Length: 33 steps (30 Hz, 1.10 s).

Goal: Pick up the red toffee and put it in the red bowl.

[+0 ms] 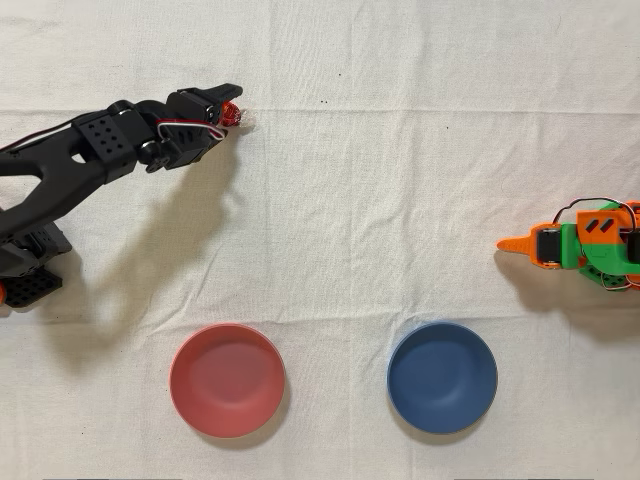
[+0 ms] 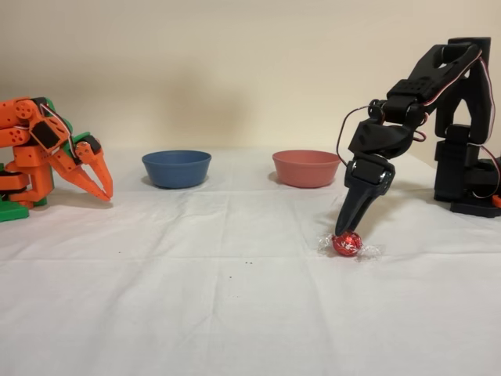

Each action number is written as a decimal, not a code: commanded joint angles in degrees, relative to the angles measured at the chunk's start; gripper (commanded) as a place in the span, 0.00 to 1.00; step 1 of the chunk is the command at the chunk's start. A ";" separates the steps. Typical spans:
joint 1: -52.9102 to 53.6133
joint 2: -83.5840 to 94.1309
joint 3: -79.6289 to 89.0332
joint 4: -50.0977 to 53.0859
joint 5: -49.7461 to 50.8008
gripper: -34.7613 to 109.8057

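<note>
Red toffee (image 2: 347,244) on the cloth beneath the black hand (image 2: 345,229).

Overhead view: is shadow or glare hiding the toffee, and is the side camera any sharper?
Overhead view: even light, no glare; the black arm's soft shadow falls below it on the cloth, clear of the red toffee, which is small and partly covered by the end effector. Fixed view: sharp on the toffee, a small highlight on it, faint shadow beneath; end effector tips on top.

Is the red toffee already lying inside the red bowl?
No. In the fixed view the red toffee lies on the white cloth under the gripper, apart from the red bowl.
</note>
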 commanded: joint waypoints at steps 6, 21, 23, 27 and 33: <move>-0.79 0.70 -4.48 1.23 0.88 0.45; -1.76 0.70 -1.41 -0.09 2.37 0.44; -1.85 0.70 -0.97 -0.44 2.64 0.44; -2.29 0.44 -0.18 -0.97 3.16 0.44; -3.08 -0.35 1.05 -2.64 3.78 0.44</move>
